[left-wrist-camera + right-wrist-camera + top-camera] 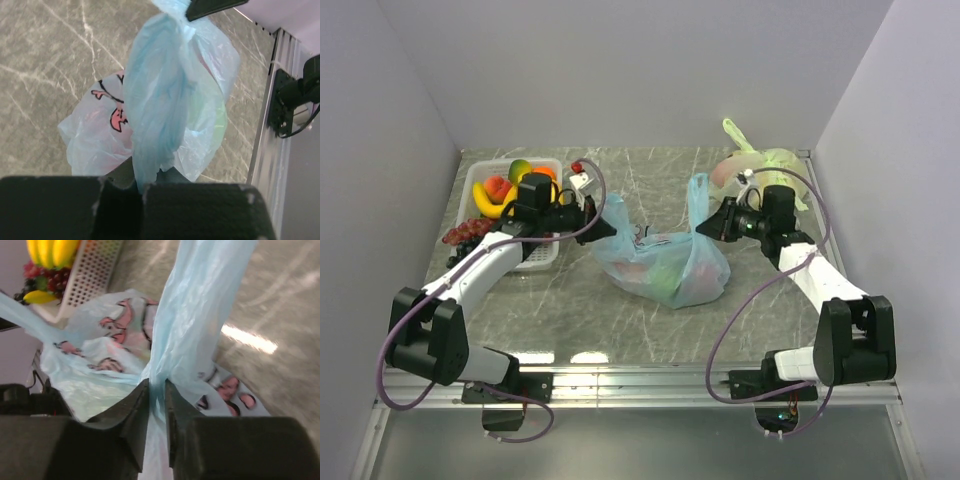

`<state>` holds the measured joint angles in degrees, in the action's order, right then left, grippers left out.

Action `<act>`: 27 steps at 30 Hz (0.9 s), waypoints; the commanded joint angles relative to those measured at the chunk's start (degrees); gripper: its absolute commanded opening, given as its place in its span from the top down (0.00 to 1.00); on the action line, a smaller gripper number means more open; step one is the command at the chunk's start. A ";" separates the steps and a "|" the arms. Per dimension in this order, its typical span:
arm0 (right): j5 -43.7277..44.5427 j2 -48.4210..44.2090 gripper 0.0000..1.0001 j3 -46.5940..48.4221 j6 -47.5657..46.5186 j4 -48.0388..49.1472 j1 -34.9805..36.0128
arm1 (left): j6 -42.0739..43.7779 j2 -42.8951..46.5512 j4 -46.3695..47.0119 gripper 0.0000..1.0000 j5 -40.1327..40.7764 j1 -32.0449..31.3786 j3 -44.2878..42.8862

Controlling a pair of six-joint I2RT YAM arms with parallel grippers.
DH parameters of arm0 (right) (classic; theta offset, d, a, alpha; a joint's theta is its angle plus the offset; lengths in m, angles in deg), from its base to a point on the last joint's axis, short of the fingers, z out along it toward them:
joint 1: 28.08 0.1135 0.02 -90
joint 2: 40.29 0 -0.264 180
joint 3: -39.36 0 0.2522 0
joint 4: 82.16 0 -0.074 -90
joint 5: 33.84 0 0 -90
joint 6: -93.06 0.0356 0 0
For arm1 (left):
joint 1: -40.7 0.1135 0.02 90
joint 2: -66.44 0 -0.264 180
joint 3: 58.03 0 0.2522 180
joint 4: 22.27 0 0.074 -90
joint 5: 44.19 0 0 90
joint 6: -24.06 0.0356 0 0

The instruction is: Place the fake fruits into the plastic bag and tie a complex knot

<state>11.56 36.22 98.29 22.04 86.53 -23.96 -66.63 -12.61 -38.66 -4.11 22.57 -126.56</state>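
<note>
The plastic bag (665, 268) lies mid-table with coloured shapes showing through it, so I judge loading partly done. More fake fruits (503, 190) wait in the basket (542, 262). My left gripper (141, 190) and right gripper (157, 390) each pinch one handle ear (200, 305); no knot is tied yet.
</note>
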 commanded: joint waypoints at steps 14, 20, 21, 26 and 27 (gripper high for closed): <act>-5.75 4.09 1.00 12.49 -18.63 -5.97 13.63 | 22.57 -8.31 -16.71 1.00 -6.60 -13.68 -20.11; -10.85 2.07 1.00 11.17 -20.56 -5.44 13.98 | 19.68 -15.16 -11.96 1.00 -7.13 -15.00 -23.90; -11.56 1.72 1.00 10.91 -21.17 -6.32 13.99 | 18.54 -15.52 -10.82 1.00 -7.04 -15.18 -23.81; -13.67 -1.62 0.94 8.97 -25.12 -7.82 13.99 | 17.91 -16.75 -8.17 1.00 -6.69 -15.36 -22.41; -13.85 -1.89 0.88 8.89 -25.57 -8.86 13.99 | 18.70 -16.67 -8.26 1.00 -6.69 -15.27 -22.23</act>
<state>1.20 37.62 107.03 0.16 78.40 -10.21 -48.58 -29.63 -50.18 -9.13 7.62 -148.26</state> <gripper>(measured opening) 0.084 0.012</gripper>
